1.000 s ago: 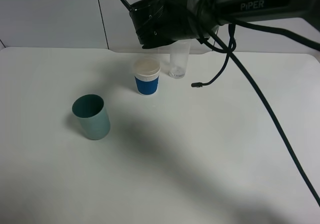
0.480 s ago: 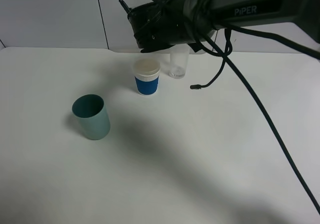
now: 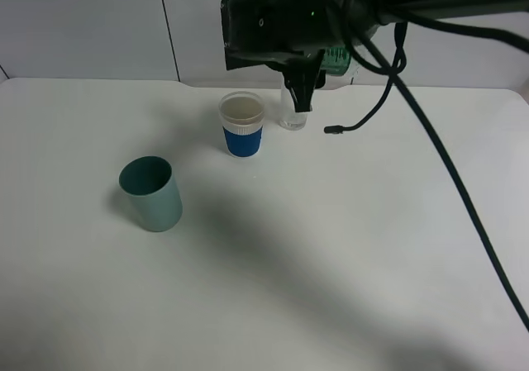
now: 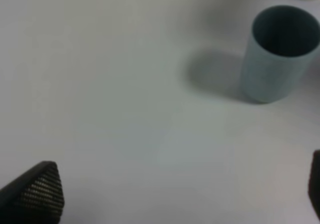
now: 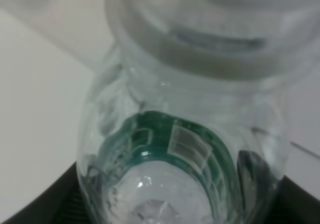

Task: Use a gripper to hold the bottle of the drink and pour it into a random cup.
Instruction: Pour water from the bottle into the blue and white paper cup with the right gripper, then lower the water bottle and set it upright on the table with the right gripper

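Nearest of all, the left pincer (image 4: 175, 199) hangs well above the white bench (image 3: 347, 288), its 2 tips spread wide with nothing between them. It seems parked out of the way so the other arm can do the pouring. Just ahead of it the teal cup (image 3: 150, 193) stands upright and alone, mouth open to the top, well apart from the other vessels. Farther back the blue cup (image 3: 242, 126), with its white rim, stands upright near the clear glass (image 3: 291, 115); the 2 are close together but not touching. That gives 3 open vessels, spread out so that any 1 could be chosen. At the back, above the glass and the blue cup, the right pincer (image 3: 302, 80) is clamped on the bottle (image 3: 335, 57). Only a strip of its green label shows beside the black arm. The wrist view shows the clear body (image 5: 185, 149) filling the space between the dark fingers, a grip around the body that probably leaves the neck free. How far the bottle is tipped I cannot tell. A loose cable (image 3: 364, 115) dangles beside the glass.
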